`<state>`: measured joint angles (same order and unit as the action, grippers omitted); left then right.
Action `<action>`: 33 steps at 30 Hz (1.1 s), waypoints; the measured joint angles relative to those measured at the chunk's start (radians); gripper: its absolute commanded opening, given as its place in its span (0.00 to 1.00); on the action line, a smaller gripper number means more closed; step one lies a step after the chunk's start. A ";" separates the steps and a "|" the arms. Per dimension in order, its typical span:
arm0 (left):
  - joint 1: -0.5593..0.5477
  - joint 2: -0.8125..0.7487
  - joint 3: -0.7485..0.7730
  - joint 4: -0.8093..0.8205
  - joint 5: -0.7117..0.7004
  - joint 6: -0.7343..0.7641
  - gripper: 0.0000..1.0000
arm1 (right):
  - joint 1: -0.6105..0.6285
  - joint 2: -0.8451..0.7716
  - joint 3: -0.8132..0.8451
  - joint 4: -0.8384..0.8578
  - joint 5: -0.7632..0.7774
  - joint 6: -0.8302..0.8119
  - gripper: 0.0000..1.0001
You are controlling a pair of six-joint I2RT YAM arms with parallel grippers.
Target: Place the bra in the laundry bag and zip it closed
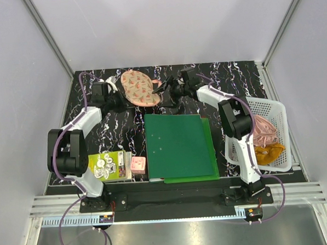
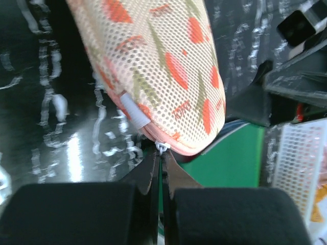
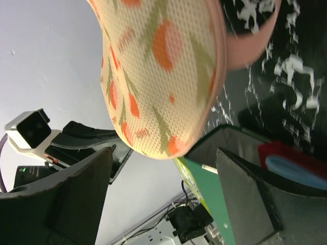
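The laundry bag (image 1: 140,88) lies at the back middle of the table, a peach mesh case printed with watermelon slices, and it looks shut. My left gripper (image 1: 120,100) is at its near left edge. In the left wrist view that gripper (image 2: 160,154) is shut on the small white zipper pull (image 2: 161,147) at the bag's pink seam (image 2: 168,143). My right gripper (image 1: 165,93) is at the bag's right end. Its fingers (image 3: 76,194) stand wide open on either side of the bag's rounded end (image 3: 153,92), without pressing it. The bra is out of view.
Two green folders (image 1: 178,146) lie stacked in the middle of the table. A white basket (image 1: 274,133) at the right holds a pink cloth (image 1: 264,129) and a mustard cloth (image 1: 269,152). A printed booklet (image 1: 107,165) and a small pink box (image 1: 138,165) sit front left.
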<state>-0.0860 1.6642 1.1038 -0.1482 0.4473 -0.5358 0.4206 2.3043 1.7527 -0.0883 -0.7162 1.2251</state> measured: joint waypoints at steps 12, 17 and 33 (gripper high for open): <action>-0.129 0.042 0.075 0.090 0.044 -0.131 0.00 | 0.047 -0.098 -0.016 -0.077 0.089 0.044 0.43; -0.130 0.061 0.092 0.065 0.050 -0.122 0.00 | 0.045 -0.032 0.078 -0.070 0.104 0.069 0.05; -0.105 0.212 0.399 -0.423 -0.247 0.129 0.41 | 0.016 0.066 0.134 -0.095 0.010 0.001 0.74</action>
<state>-0.1913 1.8767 1.5024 -0.5713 0.2005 -0.4068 0.4366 2.3703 1.8862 -0.1837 -0.7059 1.2263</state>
